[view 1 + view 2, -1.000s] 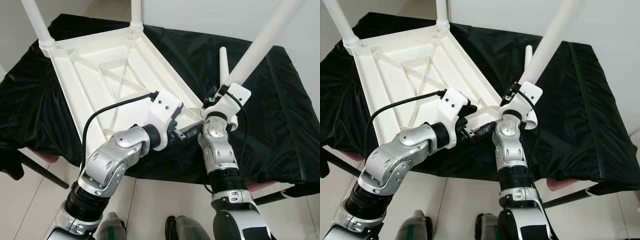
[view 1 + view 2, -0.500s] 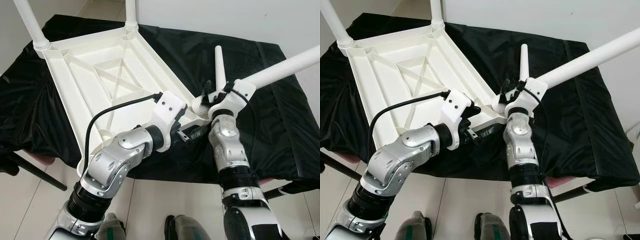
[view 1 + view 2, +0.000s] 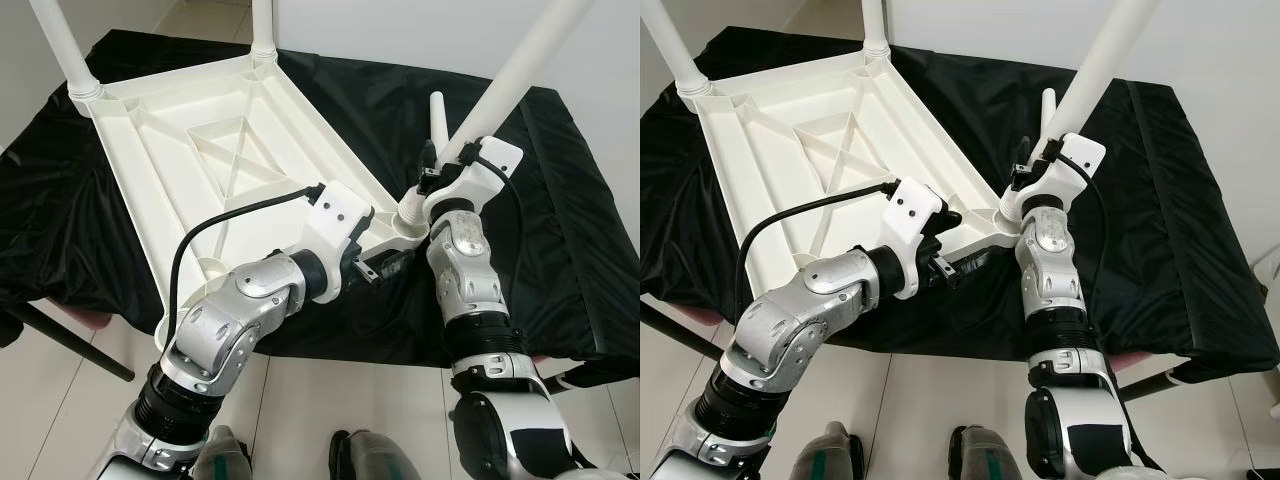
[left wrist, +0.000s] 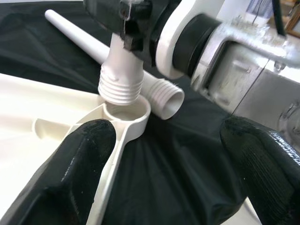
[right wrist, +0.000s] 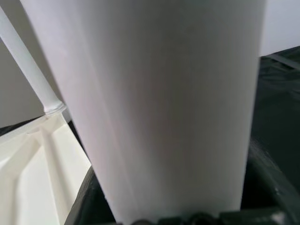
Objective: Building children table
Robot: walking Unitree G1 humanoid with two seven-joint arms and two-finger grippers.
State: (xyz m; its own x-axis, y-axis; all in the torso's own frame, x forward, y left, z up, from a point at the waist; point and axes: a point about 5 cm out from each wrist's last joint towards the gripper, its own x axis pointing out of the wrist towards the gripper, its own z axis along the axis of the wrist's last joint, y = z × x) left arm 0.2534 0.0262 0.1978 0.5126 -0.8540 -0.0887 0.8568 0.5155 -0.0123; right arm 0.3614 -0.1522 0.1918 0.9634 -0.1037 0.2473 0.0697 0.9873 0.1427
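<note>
Because the legs have to be screwed in from below, the white tabletop [image 3: 220, 150] is laid upside down on a black-draped surface [image 3: 560, 200], with its ribbed underside facing up. Two legs are already seated upright in the far corner sockets, one at the far left [image 3: 62, 45] and one further right [image 3: 262, 25].

A third leg [image 3: 510, 80] is gripped near its lower end by the right gripper [image 3: 438, 175], whose fingers are closed around it; in the right wrist view the white tube is seen passing straight between them. The leg is held tilted, leaning up and away to the right, and its threaded end [image 4: 121, 86] is brought just above, or barely into, the round corner socket [image 4: 127, 112]. Full seating cannot be judged. The tilt appears to need correcting before the threads can bite.

The left gripper [image 4: 164, 164] is kept at the near corner, its fingers spread wide, both fingertips held in the air above the rim near the socket. The left forearm is bent inward across the body; the right forearm is raised nearly vertical.

A fourth leg [image 3: 437, 118] is left lying on the cloth just beyond the socket, threaded end toward it.
</note>
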